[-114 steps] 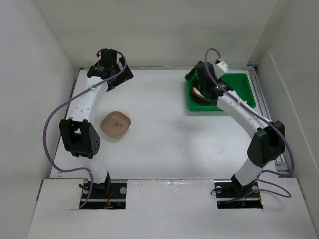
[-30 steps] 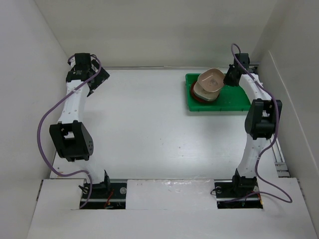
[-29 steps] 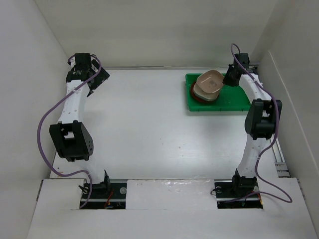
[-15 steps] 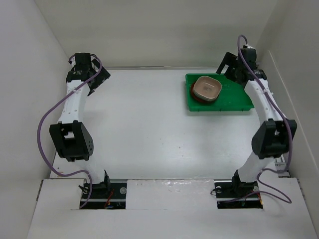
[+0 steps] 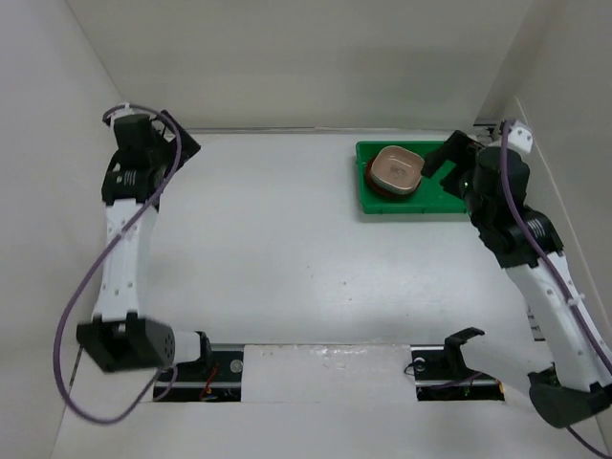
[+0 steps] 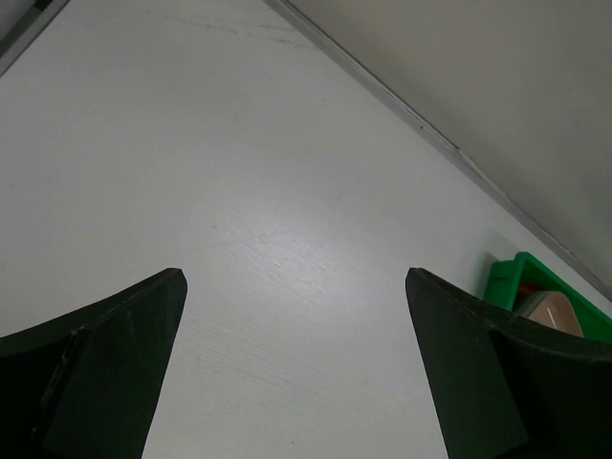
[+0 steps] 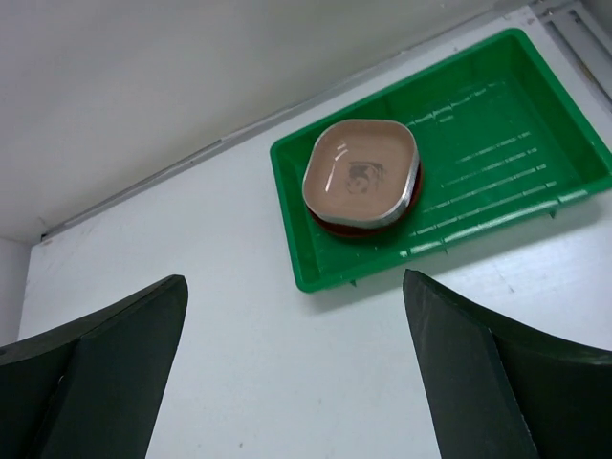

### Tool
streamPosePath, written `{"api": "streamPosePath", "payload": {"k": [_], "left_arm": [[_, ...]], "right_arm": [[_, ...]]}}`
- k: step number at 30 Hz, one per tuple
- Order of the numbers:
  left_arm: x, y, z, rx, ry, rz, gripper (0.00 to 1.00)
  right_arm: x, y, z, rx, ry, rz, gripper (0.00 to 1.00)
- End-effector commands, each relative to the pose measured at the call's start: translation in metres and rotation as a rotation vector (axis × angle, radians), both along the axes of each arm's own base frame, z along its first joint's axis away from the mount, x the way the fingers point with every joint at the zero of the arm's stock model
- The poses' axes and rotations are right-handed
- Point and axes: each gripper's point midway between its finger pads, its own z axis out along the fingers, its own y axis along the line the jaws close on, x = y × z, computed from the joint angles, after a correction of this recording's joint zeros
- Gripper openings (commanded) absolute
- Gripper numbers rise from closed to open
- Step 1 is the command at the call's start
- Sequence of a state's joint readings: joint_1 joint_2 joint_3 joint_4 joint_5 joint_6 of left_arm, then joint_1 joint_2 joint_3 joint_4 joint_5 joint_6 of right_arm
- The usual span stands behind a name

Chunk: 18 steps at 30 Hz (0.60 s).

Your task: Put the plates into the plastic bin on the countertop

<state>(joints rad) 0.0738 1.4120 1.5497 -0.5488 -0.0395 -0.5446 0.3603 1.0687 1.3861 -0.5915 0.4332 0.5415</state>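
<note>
The green plastic bin (image 5: 428, 199) stands at the back right of the white countertop (image 5: 287, 249). A stack of plates (image 5: 395, 169) lies in its left half: a tan-pink rounded-square plate (image 7: 361, 172) on top, a pale lavender rim under it, a red-orange round one (image 7: 344, 228) at the bottom. My right gripper (image 5: 451, 155) is open and empty, raised over the bin's right part; in the right wrist view (image 7: 295, 279) it looks down on the bin (image 7: 497, 143). My left gripper (image 5: 180, 145) is open and empty at the back left, far from the bin (image 6: 507, 280).
White walls enclose the countertop on the left, back and right. A metal rail (image 5: 497, 143) runs along the right wall beside the bin. Both arm bases sit at the near edge.
The tan-pink plate went from my right gripper onto the stack in the bin. My right gripper opened, rose and drew back to the right. My left arm pulled back toward the left wall.
</note>
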Motion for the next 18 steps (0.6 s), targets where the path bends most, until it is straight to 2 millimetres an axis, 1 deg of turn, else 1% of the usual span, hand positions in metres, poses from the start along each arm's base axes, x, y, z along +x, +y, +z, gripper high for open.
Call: {"api": "streamPosePath", "payload": {"k": [1,2,3,4,5,6,7,8,9,10,11,13,14,15,16,17,18], "left_arm": [[-0.052,-0.003,0.043,0.043,-0.18,-0.018,1.0],[-0.063,-0.003,0.041,0.044,-0.2,-0.018,1.0],[-0.083,-0.003,0.034,0.051,-0.216,-0.006,1.0],[-0.092,0.001,0.03,0.062,-0.219,0.017,1.0],[-0.101,0.002,0.024,0.066,-0.211,0.026,1.0],[-0.108,0.002,0.018,0.065,-0.204,0.026,1.0],[-0.121,0.003,0.009,0.07,-0.198,0.036,1.0],[-0.127,0.002,0.005,0.062,-0.203,0.041,1.0],[-0.132,0.002,0.001,0.062,-0.208,0.041,1.0],[-0.142,0.001,-0.002,0.063,-0.223,0.041,1.0],[-0.147,0.001,-0.003,0.072,-0.23,0.037,1.0],[-0.152,0.003,-0.007,0.079,-0.234,0.051,1.0],[-0.151,0.005,-0.017,0.082,-0.216,0.059,1.0],[-0.151,0.005,-0.022,0.081,-0.206,0.059,1.0],[-0.151,0.005,-0.026,0.081,-0.197,0.059,1.0],[-0.149,0.005,-0.034,0.08,-0.174,0.058,1.0],[-0.147,0.005,-0.031,0.08,-0.186,0.058,1.0]], "right_arm": [[-0.036,-0.017,0.002,0.021,-0.024,-0.063,1.0],[-0.045,-0.011,0.0,0.027,-0.023,-0.024,1.0],[-0.053,-0.009,-0.008,0.022,-0.005,-0.001,1.0],[-0.066,-0.011,-0.003,0.033,-0.028,0.011,1.0],[-0.074,-0.005,-0.005,0.044,-0.026,0.045,1.0],[-0.08,-0.004,-0.014,0.034,-0.006,0.059,1.0],[-0.092,-0.005,-0.011,0.059,-0.026,0.082,1.0],[-0.097,-0.003,-0.013,0.064,-0.03,0.102,1.0],[-0.103,0.0,-0.018,0.073,-0.023,0.124,1.0],[-0.107,-0.002,-0.025,0.067,-0.011,0.124,1.0],[-0.116,-0.005,-0.017,0.094,-0.046,0.133,1.0],[-0.123,-0.004,-0.025,0.097,-0.046,0.152,1.0],[-0.129,-0.004,-0.021,0.115,-0.079,0.168,1.0],[-0.131,-0.003,-0.022,0.116,-0.08,0.177,1.0],[-0.131,0.001,-0.02,0.122,-0.088,0.197,1.0],[-0.131,0.0,-0.02,0.119,-0.09,0.19,1.0],[-0.131,0.0,-0.02,0.118,-0.091,0.191,1.0]]}}
